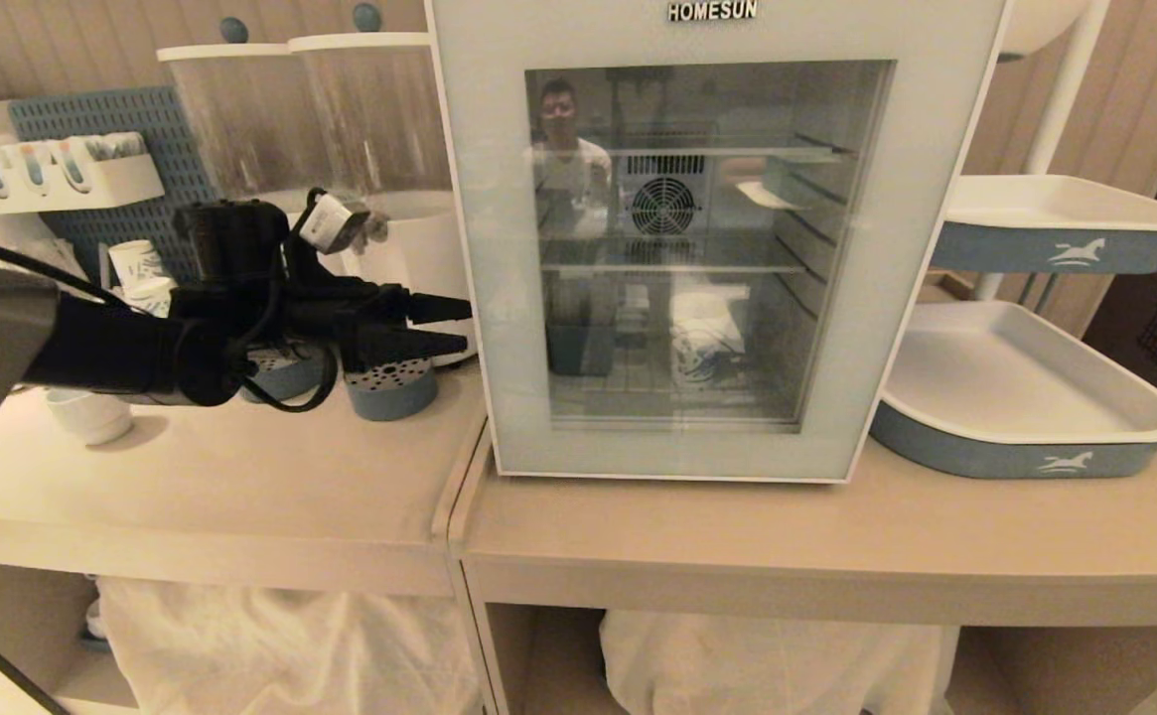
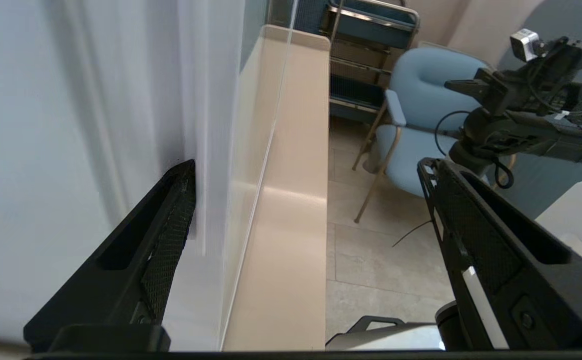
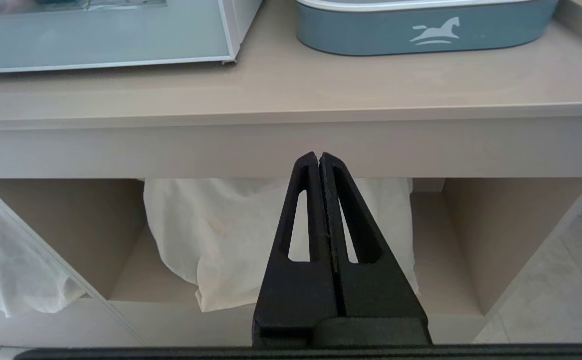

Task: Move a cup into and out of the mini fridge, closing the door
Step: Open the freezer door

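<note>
Left tool (image 1: 464,326) is hovering at 9 o'clock of the mini fridge (image 1: 707,238), fingers spread wide, tips pointing at its left side wall — gripping nothing. The door (image 1: 896,298) is sitting closed. The cup (image 1: 702,348) is standing inside on the bottom shelf, showing through the glass. Right tool (image 3: 319,159) is hanging below the tabletop (image 3: 281,95) edge, at 6 o'clock of the fridge — fingers pressed together, empty.

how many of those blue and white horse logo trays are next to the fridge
2. The lower tray sits on the counter right of the mini fridge. The upper tray is raised on the stand above it. Others may lie outside the view.
</note>
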Controlling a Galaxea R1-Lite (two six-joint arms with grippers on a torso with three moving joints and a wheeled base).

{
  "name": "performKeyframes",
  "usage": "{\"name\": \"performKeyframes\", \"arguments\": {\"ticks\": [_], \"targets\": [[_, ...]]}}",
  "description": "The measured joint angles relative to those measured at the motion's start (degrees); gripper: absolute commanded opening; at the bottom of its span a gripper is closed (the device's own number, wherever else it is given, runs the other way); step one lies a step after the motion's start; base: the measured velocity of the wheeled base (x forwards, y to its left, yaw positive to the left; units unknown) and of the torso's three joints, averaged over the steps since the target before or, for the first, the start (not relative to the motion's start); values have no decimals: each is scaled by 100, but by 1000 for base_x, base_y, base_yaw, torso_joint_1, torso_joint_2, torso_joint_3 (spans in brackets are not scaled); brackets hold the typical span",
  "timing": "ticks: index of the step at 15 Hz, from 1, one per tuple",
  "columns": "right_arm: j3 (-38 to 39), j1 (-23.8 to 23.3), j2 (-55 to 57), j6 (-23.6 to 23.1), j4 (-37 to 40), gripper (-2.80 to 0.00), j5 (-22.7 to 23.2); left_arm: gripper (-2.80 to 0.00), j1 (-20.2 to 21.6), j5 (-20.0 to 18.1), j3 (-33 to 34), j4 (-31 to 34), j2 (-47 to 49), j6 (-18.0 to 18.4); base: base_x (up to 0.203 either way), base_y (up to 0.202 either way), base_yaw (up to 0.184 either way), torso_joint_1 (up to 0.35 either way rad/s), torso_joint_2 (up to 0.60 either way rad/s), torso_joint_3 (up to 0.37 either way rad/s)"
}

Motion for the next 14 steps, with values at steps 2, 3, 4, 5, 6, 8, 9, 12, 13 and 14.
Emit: {"name": "performKeyframes", "arguments": {"ticks": [2, 3, 4, 5, 6, 8, 9, 12, 13, 14], "targets": [[0, -2, 0, 0, 5, -280, 0, 0, -42, -1, -11, 16, 45, -7, 0, 0, 0, 0, 0, 0], [0, -1, 0, -1, 5, -280, 1, 0, -72, 0, -11, 16, 53, -13, 0, 0, 0, 0, 0, 0], [-2, 0, 0, -1, 5, -280, 0, 0, -87, 2, -8, 20, 52, -24, 0, 0, 0, 0, 0, 0], [-2, 0, 0, -1, 7, -280, 2, 0, -103, 7, 73, 35, 5, -76, 0, 0, 0, 0, 0, 0], [-2, 0, 0, -1, 7, -280, 1, 0, -112, 24, 217, 40, -101, -165, 0, 0, 0, 0, 0, 0], [-2, 0, 0, 0, 11, -280, 2, 0, -118, -52, 574, 45, -375, -396, 0, 0, 0, 0, 0, 0], [-2, 1, 0, 0, 11, -280, 0, 0, -133, -153, 777, 94, -541, -473, 0, 0, 0, 0, 0, 0], [-2, 5, 0, 0, 11, -280, 2, 0, -261, -144, 1388, 99, -1106, -547, 0, 0, 0, 0, 0, 0], [-2, -2, 0, -1, 11, -280, 2, 0, -363, -149, 1569, 78, -1286, -573, 0, 0, 0, 0, 0, 0], [-2, -2, 0, 0, 9, -280, 0, 0, -469, -133, 1755, 68, -1459, -600, 0, 0, 0, 0, 0, 0]]}}
